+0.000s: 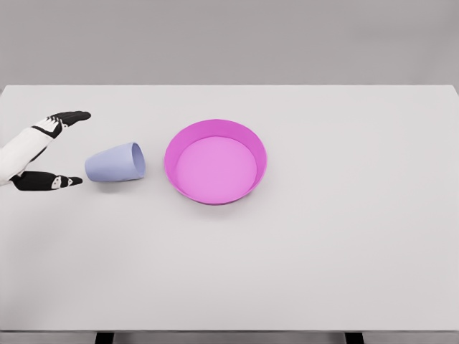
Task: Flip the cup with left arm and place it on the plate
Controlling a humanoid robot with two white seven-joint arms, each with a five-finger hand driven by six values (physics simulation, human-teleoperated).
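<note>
- The white table [301,272] fills most of the head view, its near edge running along the bottom of the picture.
- The pink plate [215,127] sits a little left of the table's middle, a shallow round dish with a raised rim, holding nothing.
- Just left of the plate, apart from it, the pale blue cup [115,163] lies on its side, its open mouth turned right toward the plate and its base toward the left.
- At the left edge the left hand [39,154] reaches in, white with black fingertips. Its fingers [68,116] are spread wide: one points right on the far side, another lies nearer, close to the cup's base.
- Whether that nearer fingertip touches the cup cannot be told; the hand grips nothing.
</note>
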